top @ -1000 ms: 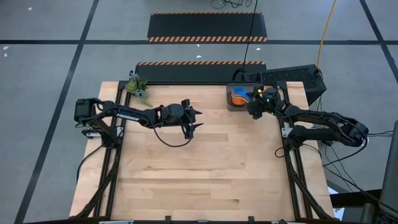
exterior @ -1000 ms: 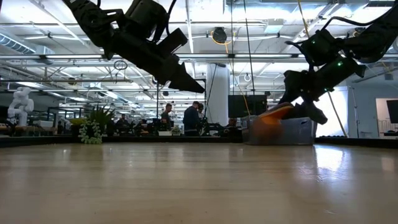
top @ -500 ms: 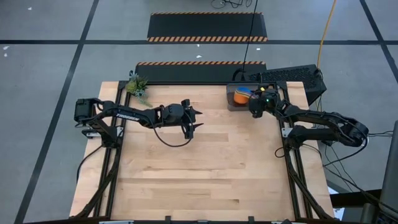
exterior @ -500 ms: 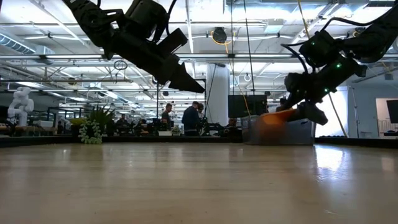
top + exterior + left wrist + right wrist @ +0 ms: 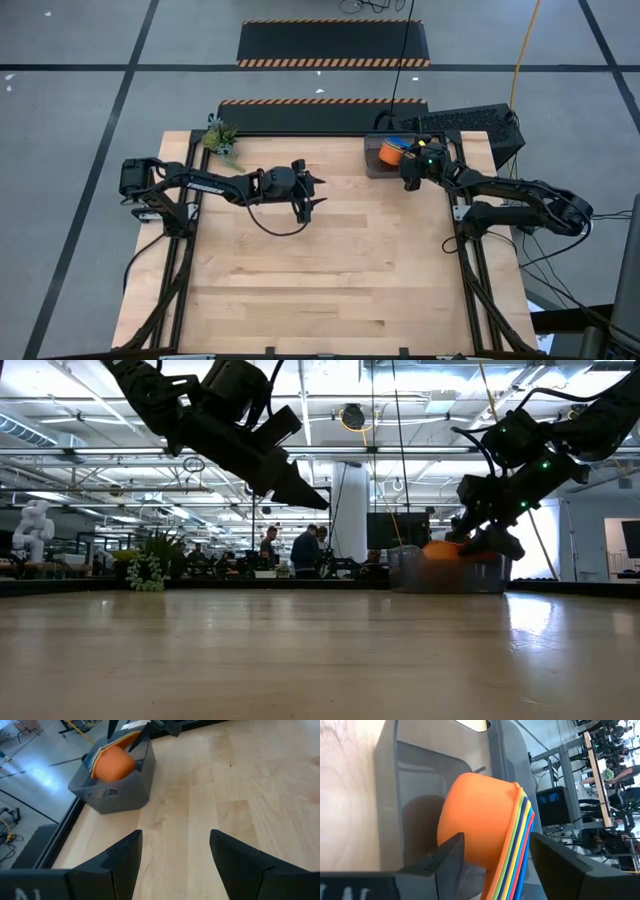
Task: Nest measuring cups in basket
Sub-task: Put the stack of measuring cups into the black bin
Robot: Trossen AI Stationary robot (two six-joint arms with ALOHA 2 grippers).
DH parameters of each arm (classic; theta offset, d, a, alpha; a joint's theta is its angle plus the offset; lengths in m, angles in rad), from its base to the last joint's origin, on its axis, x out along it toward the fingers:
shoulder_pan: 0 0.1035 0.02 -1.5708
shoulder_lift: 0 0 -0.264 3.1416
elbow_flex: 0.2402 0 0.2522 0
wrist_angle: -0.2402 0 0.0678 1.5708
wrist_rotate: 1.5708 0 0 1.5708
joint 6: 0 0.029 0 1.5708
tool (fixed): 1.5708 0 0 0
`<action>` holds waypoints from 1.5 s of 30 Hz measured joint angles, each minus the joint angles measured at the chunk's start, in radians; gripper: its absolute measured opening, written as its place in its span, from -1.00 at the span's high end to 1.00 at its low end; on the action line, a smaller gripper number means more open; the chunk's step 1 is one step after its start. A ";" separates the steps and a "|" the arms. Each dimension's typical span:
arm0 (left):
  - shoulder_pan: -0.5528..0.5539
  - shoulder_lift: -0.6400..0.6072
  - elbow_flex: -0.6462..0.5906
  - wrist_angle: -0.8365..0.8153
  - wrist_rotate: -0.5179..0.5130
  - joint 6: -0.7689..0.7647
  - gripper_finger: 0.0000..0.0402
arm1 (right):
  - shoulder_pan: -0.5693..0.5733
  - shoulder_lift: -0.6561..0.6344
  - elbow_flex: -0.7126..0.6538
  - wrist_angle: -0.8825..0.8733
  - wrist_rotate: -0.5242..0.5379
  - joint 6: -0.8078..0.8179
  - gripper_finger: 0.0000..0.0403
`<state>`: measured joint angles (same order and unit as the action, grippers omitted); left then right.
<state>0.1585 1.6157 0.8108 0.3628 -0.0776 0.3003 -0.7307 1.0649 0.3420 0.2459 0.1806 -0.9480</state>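
Nested measuring cups (image 5: 485,840), orange outermost, coloured rims stacked behind it, sit tilted inside dark grey basket (image 5: 117,795) at far right part of table (image 5: 330,270). Right gripper (image 5: 408,172) right beside basket, fingers spread, straddling stack, no visible pinch. Left gripper (image 5: 306,200) above table's middle, well apart from basket, fingers spread, holding nothing.
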 joint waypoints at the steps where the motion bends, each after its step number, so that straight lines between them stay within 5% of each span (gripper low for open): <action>1: 0.000 0.000 0.000 0.000 0.000 0.001 -0.17 | 0.000 0.000 0.000 0.000 0.000 0.004 -0.06; 12: 0.000 0.000 0.000 0.009 0.000 0.002 -0.17 | 0.000 0.000 0.000 -0.013 -0.002 0.091 0.18; 30: 0.000 0.000 0.000 0.009 -0.001 0.002 -0.17 | 0.055 -0.094 0.011 -0.033 0.025 0.368 0.15; 35: 0.007 0.000 0.000 0.031 -0.001 -0.006 -0.17 | 0.095 -0.069 0.216 -0.371 0.103 0.681 0.18; 41: 0.013 0.000 0.000 0.040 -0.001 -0.013 -0.17 | 0.092 0.046 0.477 -0.579 0.101 0.844 0.14; 45: 0.012 0.000 0.000 0.039 0.000 -0.018 -0.17 | 0.018 0.170 0.629 -0.716 -0.019 0.893 0.00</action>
<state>0.1707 1.6154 0.8108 0.4020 -0.0776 0.2821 -0.7132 1.2347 0.9711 -0.4706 0.1620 -0.0550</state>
